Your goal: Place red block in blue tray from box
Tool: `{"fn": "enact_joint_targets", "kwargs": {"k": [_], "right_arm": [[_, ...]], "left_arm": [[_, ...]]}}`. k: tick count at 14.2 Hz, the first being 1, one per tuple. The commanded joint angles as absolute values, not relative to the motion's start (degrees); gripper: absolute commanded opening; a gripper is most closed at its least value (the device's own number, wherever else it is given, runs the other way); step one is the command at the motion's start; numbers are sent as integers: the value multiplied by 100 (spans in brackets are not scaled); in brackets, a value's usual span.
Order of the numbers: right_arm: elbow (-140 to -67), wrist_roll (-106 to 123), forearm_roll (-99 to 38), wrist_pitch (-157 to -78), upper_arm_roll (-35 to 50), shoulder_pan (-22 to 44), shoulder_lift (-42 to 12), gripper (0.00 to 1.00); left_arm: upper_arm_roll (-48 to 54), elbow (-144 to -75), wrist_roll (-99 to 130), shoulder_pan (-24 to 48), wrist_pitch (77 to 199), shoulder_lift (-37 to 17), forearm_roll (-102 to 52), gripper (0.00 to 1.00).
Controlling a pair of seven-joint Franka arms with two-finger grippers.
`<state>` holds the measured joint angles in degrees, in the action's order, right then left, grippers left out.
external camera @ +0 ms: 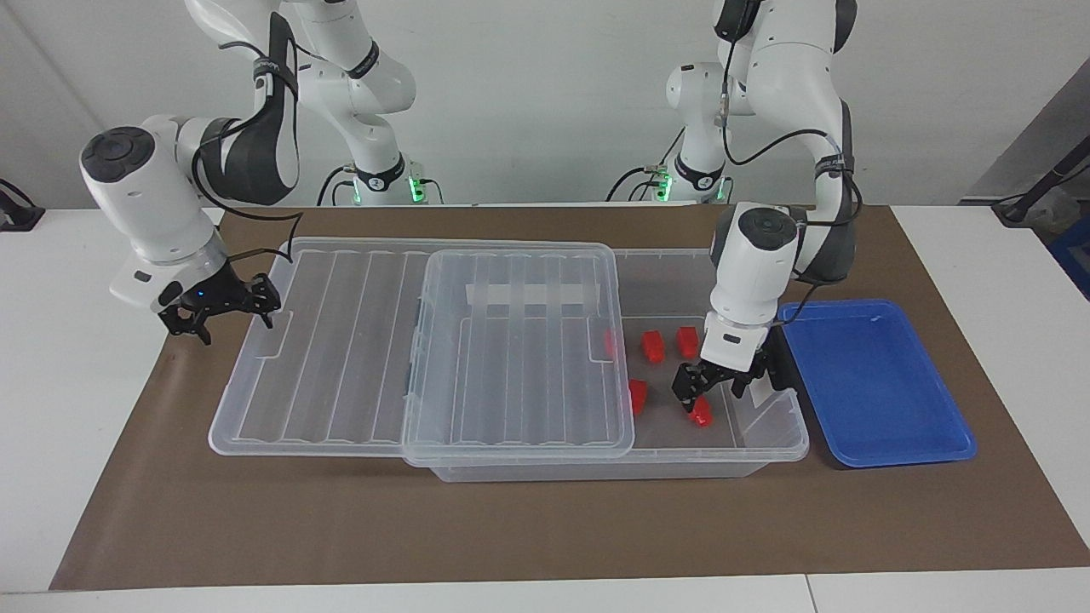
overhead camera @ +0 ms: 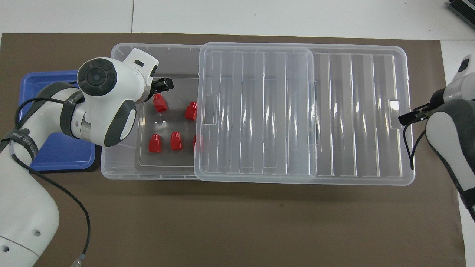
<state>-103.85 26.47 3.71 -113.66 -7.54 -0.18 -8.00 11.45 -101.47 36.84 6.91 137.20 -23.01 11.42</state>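
Left gripper (external camera: pixel 714 393) was down inside the box (external camera: pixel 771 447), at the end toward the left arm, with its fingers spread wide and one red block (external camera: pixel 701 414) sitting between or just under the tips. You had not closed on it; whether a fingertip already touched the block could not be told. That block lay farthest from the robots of the five, close to the wall beside the blue tray (external camera: pixel 877 443). Three more red blocks lay uncovered on the box floor and a fifth showed only half, under the edge of the lid (external camera: pixel 519 349).

You had the lid slid toward the right arm's end, lying across the box, and this seemed the reason the blocks were reachable at all: only the end by the tray was uncovered. The right gripper (external camera: pixel 217 308) hung open near the lid's outer edge, gripping nothing, perhaps placed to steady or shift the lid; contact could not be made out. The blue tray stood empty on the mat, just beside the box, so the carry would likely be short once you closed and lifted clear of the wall.
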Motion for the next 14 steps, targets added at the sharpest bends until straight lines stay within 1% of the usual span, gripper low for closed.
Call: {"fn": "enact_joint_targets", "kwargs": {"k": [1,5,8,10,11,14], "right_arm": [[-10362,2804,404,-11242,-791,-26,-738,94],[-10204,2568,352,-10917,-703,0,-590,96],[-10213,1682,343,-10627,-511,-9,-256,96],[-10248,988,334,-10503,-344,-35,-19,97],[-10248,575,334,-10494,-177,-70,43,98],[-10195,-428,334,-10468,140,-88,202,99]], "left_arm": [[1108,-10686,3823,668,14228,-2224,1292,100],[1090,-11047,4078,712,14641,-2232,1292,100],[1081,-11048,4087,756,14687,-2267,1301,100],[1081,-11039,4165,782,14704,-2303,1388,98],[1081,-11039,4210,791,14730,-2311,1502,95],[1081,-11039,4516,843,14748,-2373,1844,95]]}}
